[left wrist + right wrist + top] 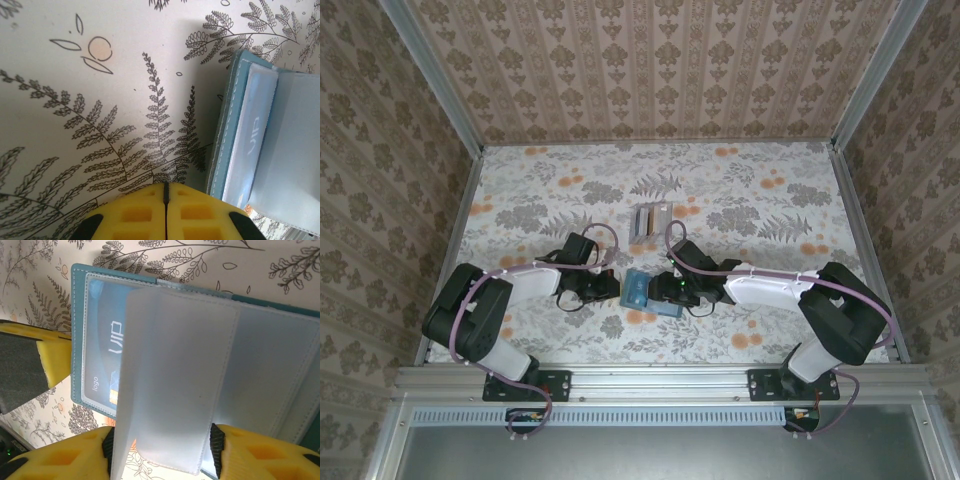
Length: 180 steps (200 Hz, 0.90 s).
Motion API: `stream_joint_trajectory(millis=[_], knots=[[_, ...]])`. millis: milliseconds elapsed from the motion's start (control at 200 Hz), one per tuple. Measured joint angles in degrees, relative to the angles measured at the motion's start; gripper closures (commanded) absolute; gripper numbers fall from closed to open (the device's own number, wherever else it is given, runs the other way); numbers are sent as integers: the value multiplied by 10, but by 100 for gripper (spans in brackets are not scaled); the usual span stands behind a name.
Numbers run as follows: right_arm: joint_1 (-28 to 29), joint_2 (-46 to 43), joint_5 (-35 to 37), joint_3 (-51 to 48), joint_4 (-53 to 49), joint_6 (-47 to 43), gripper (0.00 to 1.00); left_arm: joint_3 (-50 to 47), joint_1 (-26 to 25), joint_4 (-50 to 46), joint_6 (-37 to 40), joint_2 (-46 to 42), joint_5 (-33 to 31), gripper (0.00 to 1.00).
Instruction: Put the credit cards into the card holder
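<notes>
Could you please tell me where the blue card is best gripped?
Likely a short edge, pinching both faces, coming low along the wallet. The card lies flat inside its clear pocket, so it must slide out first; which side opens isn't clear.

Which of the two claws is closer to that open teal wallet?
Right. The right gripper hangs open directly over the wallet and its frosted flap; the left gripper sits shut just beside the wallet's edge.

A robot test booth: patterned paper walls [650, 70] in a metal frame [660, 375] enclose a floral-covered table [750, 200].
</notes>
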Motion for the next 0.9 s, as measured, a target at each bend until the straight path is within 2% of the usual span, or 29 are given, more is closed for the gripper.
stream_joint_trajectory(millis=[20,40,120,460,900], knots=[[0,0,-1,0,0,-2,29,0,-1,0,0,0,-1,87],[0,0,-2,0,1,0,18,0,-1,1,0,0,-2,86],[0,0,-8,0,9,-3,1,0,-2,3,0,0,-1,82],[1,0,-23,0,39,-3,0,2,-6,3,0,-4,-1,77],[1,-75,23,-11,-64,-19,1,2,-6,3,0,-5,0,75]])
